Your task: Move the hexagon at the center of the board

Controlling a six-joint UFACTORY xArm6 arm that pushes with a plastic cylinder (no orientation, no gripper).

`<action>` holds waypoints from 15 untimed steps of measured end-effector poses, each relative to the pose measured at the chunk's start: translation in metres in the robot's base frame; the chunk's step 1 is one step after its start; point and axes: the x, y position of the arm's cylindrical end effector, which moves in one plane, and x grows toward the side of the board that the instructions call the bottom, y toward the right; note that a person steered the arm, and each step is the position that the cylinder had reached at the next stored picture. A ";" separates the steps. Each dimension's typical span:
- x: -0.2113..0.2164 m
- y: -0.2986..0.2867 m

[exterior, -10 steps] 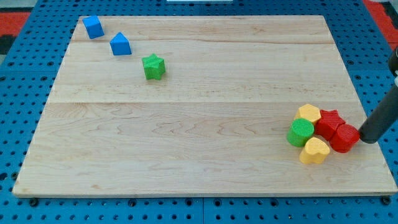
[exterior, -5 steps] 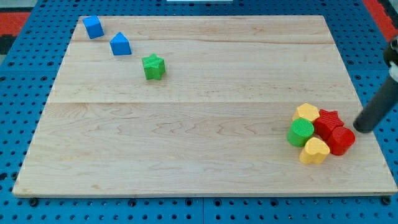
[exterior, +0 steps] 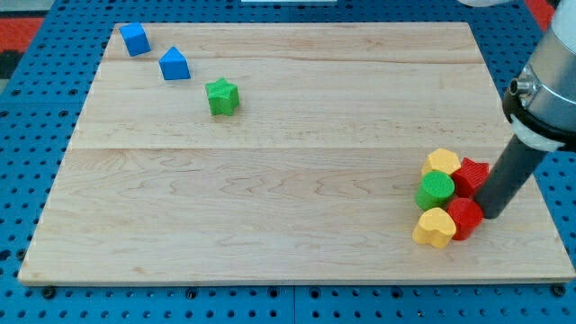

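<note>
A cluster of blocks sits at the view's lower right of the wooden board [exterior: 270,198]: a yellow hexagon [exterior: 443,162], a red star [exterior: 472,174], a green cylinder [exterior: 436,190], a red cylinder [exterior: 465,219] and a yellow heart [exterior: 434,227]. My tip [exterior: 495,212] touches the cluster's right side, between the red star and the red cylinder. The dark rod rises from it toward the view's upper right.
A blue block [exterior: 135,39], a blue house-shaped block [exterior: 175,64] and a green star [exterior: 221,96] lie at the view's upper left. The board rests on a blue pegboard [exterior: 27,135].
My tip has moved left into the cluster. The red cylinder and the yellow heart have been pushed left and down; the red star shifted slightly.
</note>
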 end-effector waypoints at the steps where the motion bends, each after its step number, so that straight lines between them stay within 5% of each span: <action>1: -0.010 0.024; 2: -0.031 0.054; 4: -0.042 -0.101; 5: -0.045 -0.110; 6: -0.044 -0.024; 7: -0.080 -0.038; 9: -0.106 -0.231; 10: -0.096 -0.183; 12: -0.032 -0.250; 15: -0.084 -0.292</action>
